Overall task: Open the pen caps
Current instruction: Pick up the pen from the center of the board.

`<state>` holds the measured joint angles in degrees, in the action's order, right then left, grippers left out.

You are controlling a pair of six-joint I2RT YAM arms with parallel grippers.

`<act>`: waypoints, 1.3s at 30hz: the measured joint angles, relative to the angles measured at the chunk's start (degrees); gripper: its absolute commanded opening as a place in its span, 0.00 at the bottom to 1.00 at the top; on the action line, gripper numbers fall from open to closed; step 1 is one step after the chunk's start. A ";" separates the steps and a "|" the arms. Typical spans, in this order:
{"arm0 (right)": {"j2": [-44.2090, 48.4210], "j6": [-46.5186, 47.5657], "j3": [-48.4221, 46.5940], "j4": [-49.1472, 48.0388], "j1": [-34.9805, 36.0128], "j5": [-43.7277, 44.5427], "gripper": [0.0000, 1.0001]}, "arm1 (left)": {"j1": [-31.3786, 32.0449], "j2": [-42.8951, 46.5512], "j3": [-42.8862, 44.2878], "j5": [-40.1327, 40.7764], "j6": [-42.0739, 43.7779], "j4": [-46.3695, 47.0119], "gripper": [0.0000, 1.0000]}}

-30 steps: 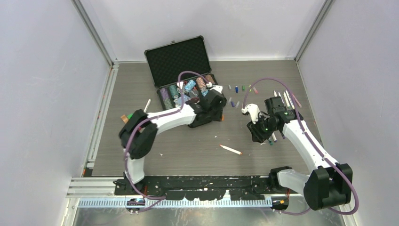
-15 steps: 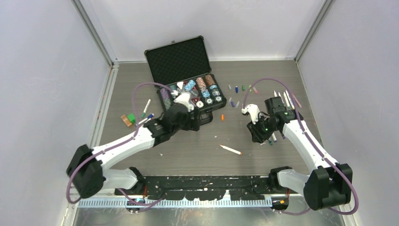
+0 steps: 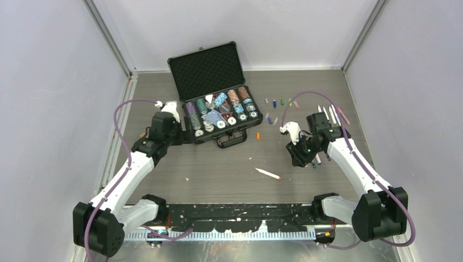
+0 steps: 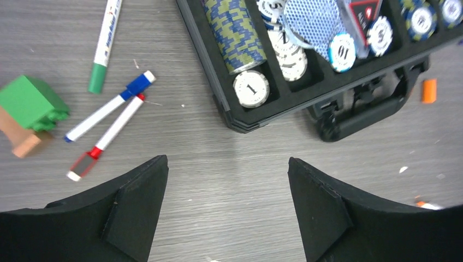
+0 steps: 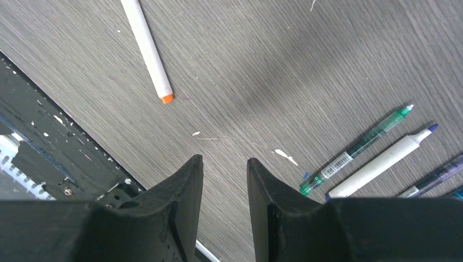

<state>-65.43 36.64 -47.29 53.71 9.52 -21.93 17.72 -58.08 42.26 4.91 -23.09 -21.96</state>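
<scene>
- Nearest the arm bases, a white pen [image 3: 267, 173] with an orange end lies alone and slanted on the bench [image 3: 218, 164].
- Just beyond it and to the right hovers the right pincer [image 5: 224, 164], low over bare wood. Its jaws stand a narrow slit apart and there is nothing between them.
- Tucked beside that pincer are a green pen [image 5: 357, 150] and a blue-tipped white pen [image 5: 382, 161]. They lie parallel with their tips bare, and more barrels are cut off at the edge of the wrist view.
- Over to the left side, the left pincer [image 4: 226, 161] is spread wide and empty — it hangs above the bench by the near-left corner of the black case [image 4: 207, 71].
- Ahead of it to the left lie three capped pens. The blue-capped pen [image 4: 106, 106] and the red-ended pen [image 4: 104, 139] sit side by side, with the green-capped pen [image 4: 104, 46] a little farther on.
- At the left edge, a green block [image 4: 30, 101] sits against a tan one.
- The case stands with its lid up, and poker chips [image 4: 235, 33] are packed in rows inside.
- An orange cap [image 3: 258, 136] rests on the bench just right of the case handle.
- Farthest back, a row of loose pen caps [image 3: 278, 102] in grey, blue and green runs between the case and the fanned pens [image 3: 330, 114] at far right.
</scene>
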 measured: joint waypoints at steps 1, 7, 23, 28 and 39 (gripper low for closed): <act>-0.15 0.13 0.00 0.13 0.00 -0.09 0.41 | 0.00 -0.22 0.55 0.00 2.21 -0.52 0.83; -0.59 0.59 0.00 0.39 0.00 -0.48 0.41 | -0.11 -2.34 3.26 -0.04 15.61 -1.99 0.84; -0.59 2.08 0.00 1.84 0.00 -2.62 0.40 | -5.20 -20.52 9.18 2.34 36.13 -10.95 0.55; -0.57 2.62 0.00 2.34 0.00 -3.30 0.41 | -11.54 -22.77 9.49 -0.02 36.54 -11.13 0.49; -0.07 3.54 0.00 2.97 0.00 -3.76 0.41 | -16.61 -29.94 13.49 -7.37 36.06 -12.68 0.34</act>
<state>-65.49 40.18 -47.29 56.69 9.52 -25.69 1.10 -88.03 55.75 -2.46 12.97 -34.63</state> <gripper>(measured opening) 0.407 0.366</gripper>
